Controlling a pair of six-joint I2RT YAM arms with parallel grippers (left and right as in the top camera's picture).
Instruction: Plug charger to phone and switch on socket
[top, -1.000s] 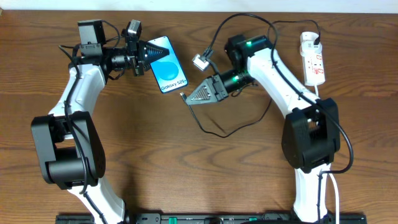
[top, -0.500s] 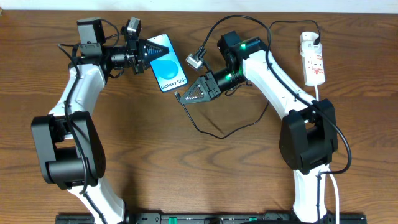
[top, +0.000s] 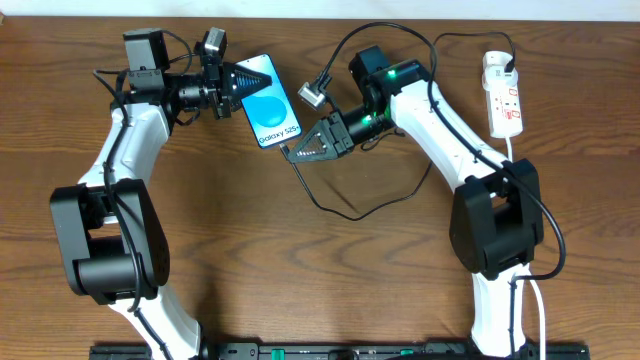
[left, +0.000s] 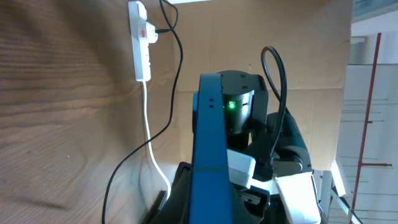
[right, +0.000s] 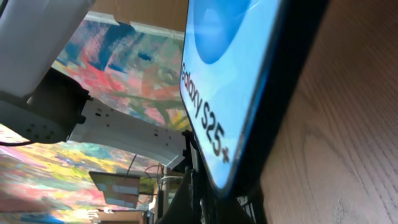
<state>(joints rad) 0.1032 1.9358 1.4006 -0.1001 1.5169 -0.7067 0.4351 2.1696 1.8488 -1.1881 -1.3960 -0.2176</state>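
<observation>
The phone (top: 268, 106) is lit blue with "Galaxy S25+" text and is held tilted at the back of the table. My left gripper (top: 243, 82) is shut on its top end; its blue edge stands upright in the middle of the left wrist view (left: 208, 149). My right gripper (top: 296, 152) is shut on the charger's connector tip, right at the phone's bottom edge. The phone looms close in the right wrist view (right: 230, 81), and the tip itself is hidden there. The black charger cable (top: 345, 212) loops across the table to its plug (top: 511, 68) in the white socket (top: 503, 96).
The socket's thick white cord (top: 516, 148) runs down behind the right arm's base. The socket also shows in the left wrist view (left: 142, 43), far across the brown wooden table (top: 300, 280). The cable's loop lies in front of the right gripper.
My right gripper has moved left and up with the connector, from a gap below the phone to its bottom edge. The left gripper and phone have stayed put.
</observation>
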